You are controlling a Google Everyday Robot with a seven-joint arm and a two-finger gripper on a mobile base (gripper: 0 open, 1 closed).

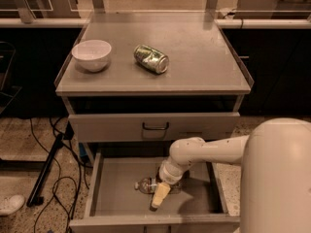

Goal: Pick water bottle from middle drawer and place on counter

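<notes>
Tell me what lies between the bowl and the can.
Nothing: in the camera view only bare counter separates bowl and can. The gripper is down in the middle drawer, at the water bottle.

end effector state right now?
End effector: down in the open middle drawer, right over the water bottle; open, closed or holding cannot be told.

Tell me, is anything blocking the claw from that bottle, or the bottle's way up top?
Nothing visible does. The gripper is in the middle drawer, right at the water bottle on its floor. On the counter, a white bowl and a green can sit left and centre.
</notes>
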